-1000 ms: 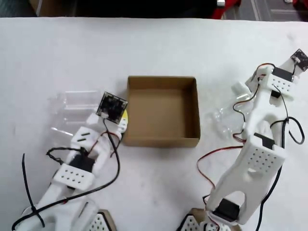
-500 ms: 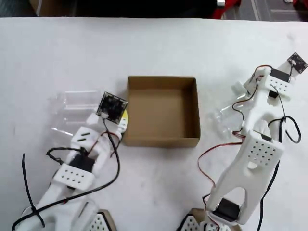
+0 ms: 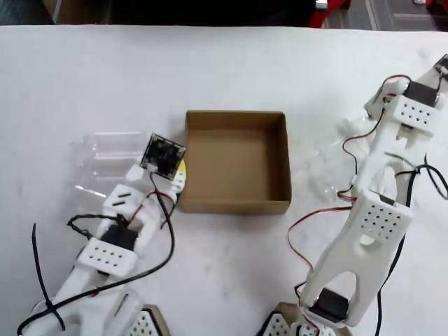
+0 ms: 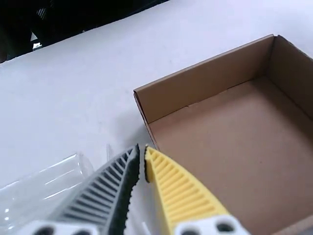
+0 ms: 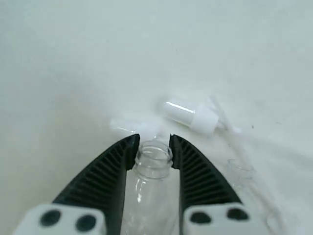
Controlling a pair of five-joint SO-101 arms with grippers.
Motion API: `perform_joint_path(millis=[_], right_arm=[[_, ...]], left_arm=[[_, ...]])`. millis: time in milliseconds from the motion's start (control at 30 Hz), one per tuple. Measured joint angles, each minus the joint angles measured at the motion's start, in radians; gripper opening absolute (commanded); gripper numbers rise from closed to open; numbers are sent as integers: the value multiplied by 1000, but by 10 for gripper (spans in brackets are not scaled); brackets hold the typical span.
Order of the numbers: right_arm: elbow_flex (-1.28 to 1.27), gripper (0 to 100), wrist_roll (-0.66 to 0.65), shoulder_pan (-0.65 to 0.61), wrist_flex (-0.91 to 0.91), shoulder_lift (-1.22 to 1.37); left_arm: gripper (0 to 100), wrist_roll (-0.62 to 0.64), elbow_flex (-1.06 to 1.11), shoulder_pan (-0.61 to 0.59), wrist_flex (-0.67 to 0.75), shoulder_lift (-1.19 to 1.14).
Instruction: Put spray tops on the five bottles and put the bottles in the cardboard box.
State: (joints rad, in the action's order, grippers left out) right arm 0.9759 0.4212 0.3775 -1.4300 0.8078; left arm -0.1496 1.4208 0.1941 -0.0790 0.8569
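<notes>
Right tool (image 5: 152, 140) gripping bottle (image 5: 149, 193) neck, spray top (image 5: 190, 114) nearby

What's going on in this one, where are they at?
The right gripper is clamped on the neck of a clear bottle with no top on it; a spray top lies loose on the table just beyond. The left gripper is shut and empty beside the cardboard box, near other bottles lying on the table. No bottle is in the box yet.
</notes>
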Motion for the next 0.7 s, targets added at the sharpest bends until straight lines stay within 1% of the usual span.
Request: perform_joint_path(millis=[100,167,300,367,433,500,700], right_arm=[[109,19,0,0,-61,0],[215,16,-28,-15,-106,0],[508,16,-170,-103,-233,0],[606,16,-258,-169,-259,-29],[611,16,-333,-229,-264,-100],[605,16,-376,-273,-267,-166],[605,16,-391,-325,-269,-316]], left_arm=[[24,0,0,0,0,0],[24,0,0,0,0,0],[24,0,0,0,0,0],[24,0,0,0,0,0],[24,0,0,0,0,0],[24,0,0,0,0,0],[24,0,0,0,0,0]])
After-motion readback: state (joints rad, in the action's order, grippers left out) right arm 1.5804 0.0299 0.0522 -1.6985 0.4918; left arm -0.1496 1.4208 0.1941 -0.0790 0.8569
